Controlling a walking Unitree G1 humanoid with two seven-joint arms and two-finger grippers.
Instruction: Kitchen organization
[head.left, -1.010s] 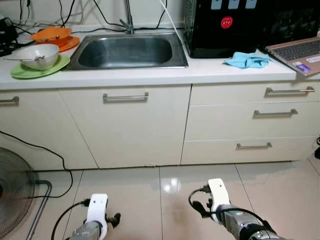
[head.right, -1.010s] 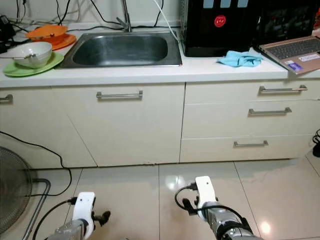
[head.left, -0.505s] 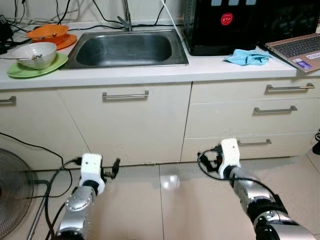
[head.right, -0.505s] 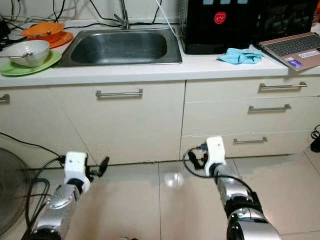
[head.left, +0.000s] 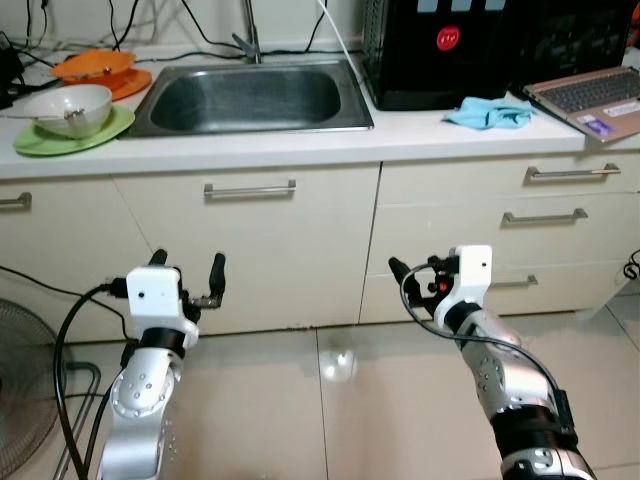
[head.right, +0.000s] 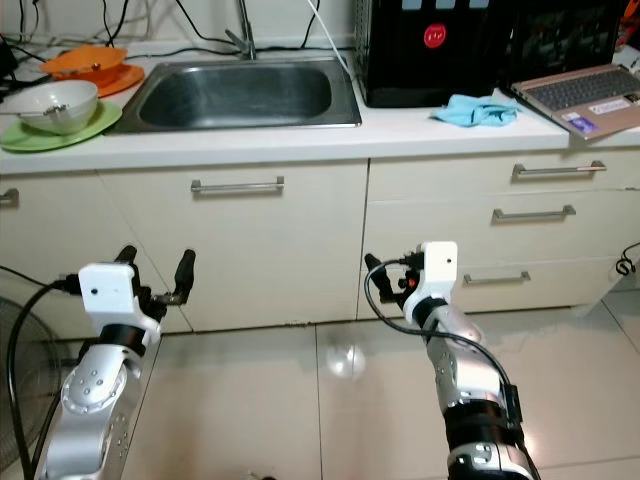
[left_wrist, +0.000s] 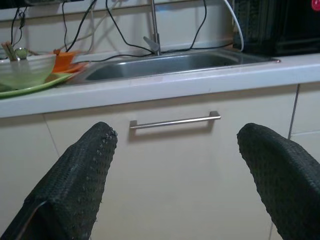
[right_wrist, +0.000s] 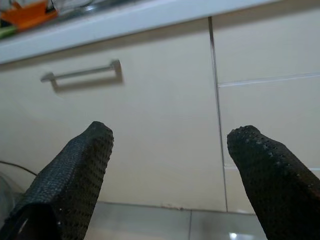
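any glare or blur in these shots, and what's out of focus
Left eye view: sharp, with a bright glare spot on the glossy beige floor tiles and soft sheen in the stainless steel sink. Left wrist view: the black textured fingers are soft, the steel cabinet handle crisp. Right wrist view: dimmer, shaded under the white countertop.

On the far left of the counter (head.left: 300, 150) there's a white bowl (head.left: 70, 108) sitting upright on a green plate (head.left: 60, 140), something like a spoon resting inside it. Just behind sits an orange dish (head.left: 100, 68) on an orange plate (head.left: 135, 85). The steel sink (head.left: 250, 100) sits right of them, and further right lies a crumpled blue cloth (head.left: 488, 114).
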